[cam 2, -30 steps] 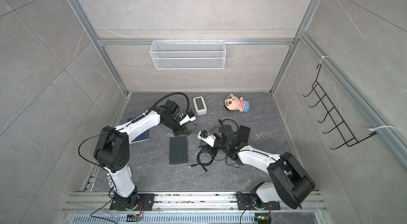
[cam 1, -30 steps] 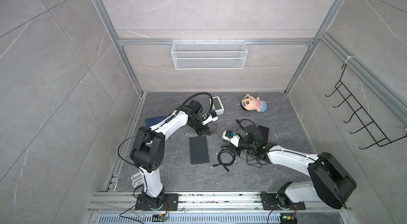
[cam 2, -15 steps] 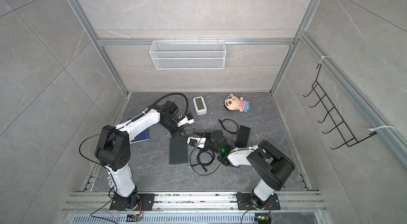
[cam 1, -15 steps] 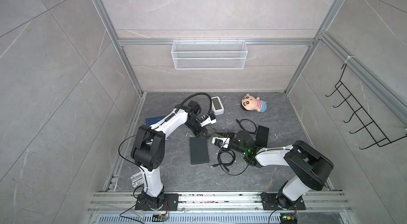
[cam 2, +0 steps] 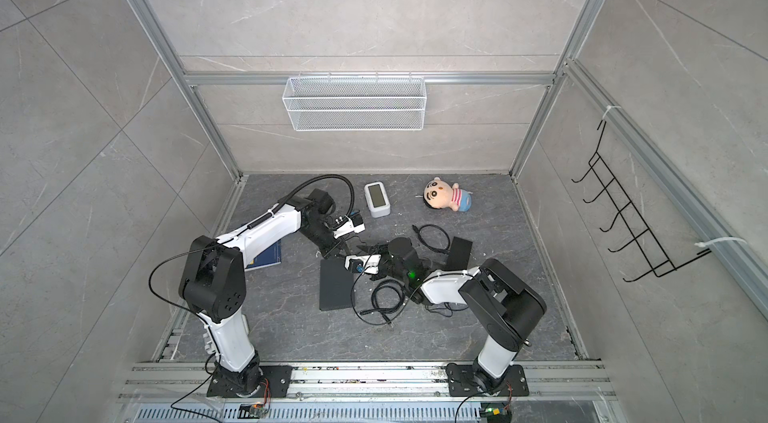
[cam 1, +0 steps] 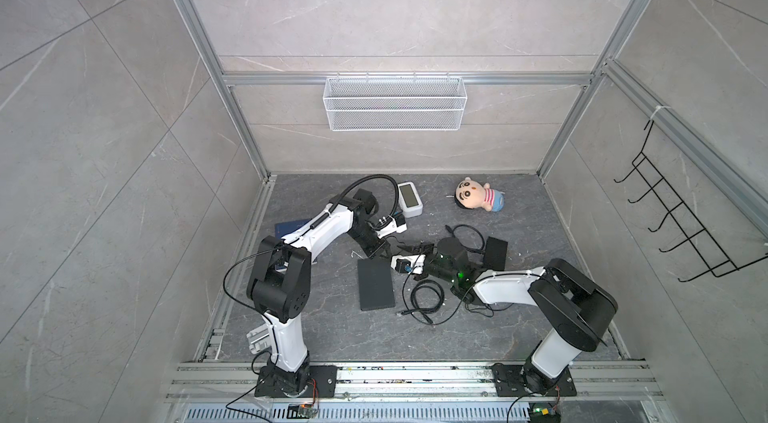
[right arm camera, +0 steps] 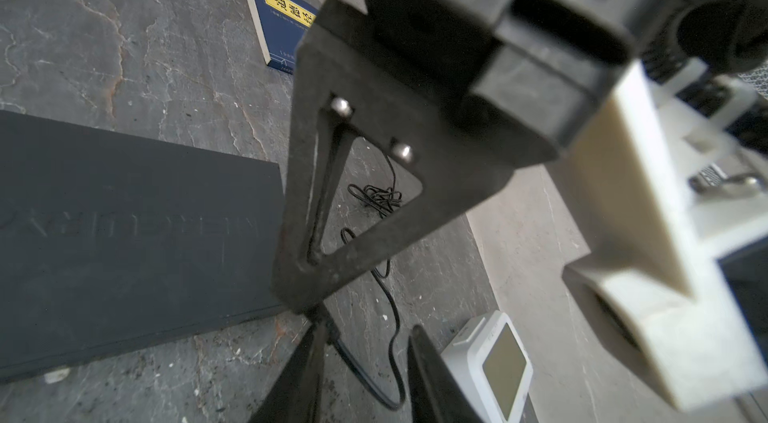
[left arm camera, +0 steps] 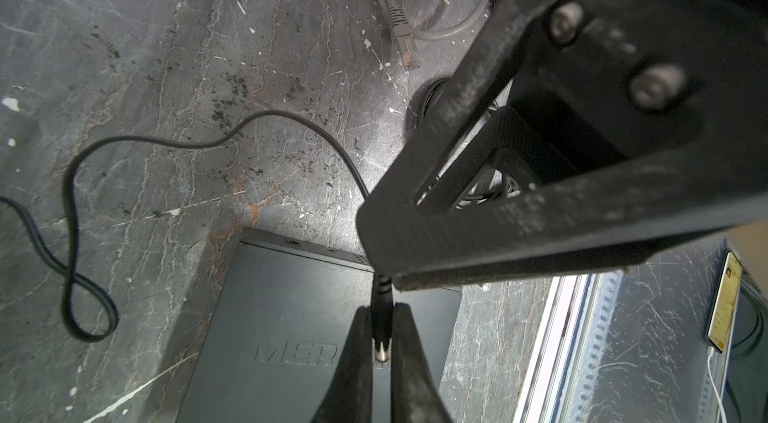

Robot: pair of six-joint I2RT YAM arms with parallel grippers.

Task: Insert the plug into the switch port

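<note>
Two grippers meet at the far short end of the flat black rectangular switch (cam 1: 376, 286), which lies on the dark stone-patterned floor.

Left gripper (left arm camera: 381, 310): jaws closed tight on the black barrel plug (left arm camera: 381, 331). The fingers pinch the plug body from both sides, with the bare metal tip toward the wrist and the ribbed strain relief outward. In the left wrist view the plug shows against the switch's top face, just inside the edge that carries the small ports. It sits in no port, and whether it touches the housing cannot be told. Its thin black cable (left arm camera: 270, 113) trails over the floor beyond that edge.

Right gripper (right arm camera: 365, 329): jaws part-way open, nothing clamped. The thin cable crosses the gap between them in the right wrist view.

Other items, located from the switch:
- Grey network cable (left arm camera: 397, 19) with a clear connector, on the floor beyond the ported edge.
- Blue book (right arm camera: 278, 38) with a yellow label, off the long side toward the left arm.
- White box-shaped device (cam 1: 409, 199) with a grey screen, farther beyond the same short end.
</note>
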